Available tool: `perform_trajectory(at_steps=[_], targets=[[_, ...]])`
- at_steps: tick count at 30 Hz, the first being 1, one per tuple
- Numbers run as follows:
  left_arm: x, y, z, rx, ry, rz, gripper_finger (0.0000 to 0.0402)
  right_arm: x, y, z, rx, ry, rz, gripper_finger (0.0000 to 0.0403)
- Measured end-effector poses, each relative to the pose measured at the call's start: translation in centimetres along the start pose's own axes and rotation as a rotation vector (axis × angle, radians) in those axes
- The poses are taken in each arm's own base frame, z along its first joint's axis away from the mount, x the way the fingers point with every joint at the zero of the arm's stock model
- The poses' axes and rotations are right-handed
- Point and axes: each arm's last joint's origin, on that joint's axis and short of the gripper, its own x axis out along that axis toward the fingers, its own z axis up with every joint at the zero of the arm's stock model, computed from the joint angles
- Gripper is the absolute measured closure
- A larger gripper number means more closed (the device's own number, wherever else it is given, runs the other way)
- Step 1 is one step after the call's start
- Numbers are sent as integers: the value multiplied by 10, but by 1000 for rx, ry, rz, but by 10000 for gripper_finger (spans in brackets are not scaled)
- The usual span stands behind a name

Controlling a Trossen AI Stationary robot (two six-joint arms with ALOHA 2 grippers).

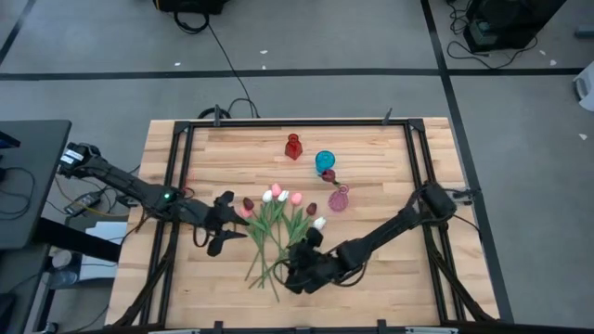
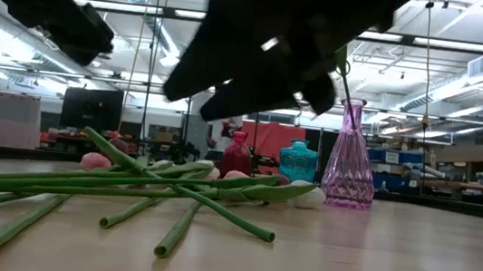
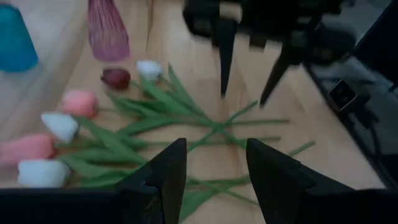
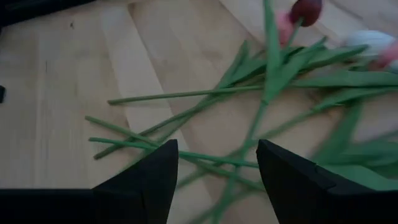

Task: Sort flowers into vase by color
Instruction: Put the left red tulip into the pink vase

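Note:
Several tulips (image 1: 275, 232) lie in a loose fan on the table, white, pink and maroon heads toward the far side and green stems (image 4: 186, 94) crossing toward the near side. One more stem (image 2: 346, 82) stands in the pink glass vase (image 1: 339, 198). My right gripper (image 1: 291, 269) is open and hovers over the stems' near ends (image 4: 214, 180). My left gripper (image 1: 230, 225) is open, just left of the flower heads, with the stems below it in its own wrist view (image 3: 214, 177). The right gripper's two fingers (image 3: 224, 56) hang open above the stems.
A red vase (image 1: 293, 147) and a teal vase (image 1: 325, 162) stand toward the far edge, the pink vase (image 2: 350, 162) just right of the flower heads. Bare wood lies near the left and right table edges. A black frame (image 1: 176, 167) runs round the tabletop.

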Motion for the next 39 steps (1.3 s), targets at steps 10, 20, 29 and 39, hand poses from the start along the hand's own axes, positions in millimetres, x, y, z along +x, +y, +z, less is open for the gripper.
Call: perform_trajectory(at_steps=[10,20,29,39], targets=[[-5,-1,-1,-52,-53,-26,229,58,-10,-6,-74,10,-148,213],[-6,-3,-2,-68,-44,-31,229,63,-17,-9,-90,51,-182,290],[-6,-3,-3,-97,-38,-46,229,65,-20,-8,-57,86,-156,394],[-6,-6,-3,-145,-7,-128,229,54,-17,2,-10,60,-157,397]])
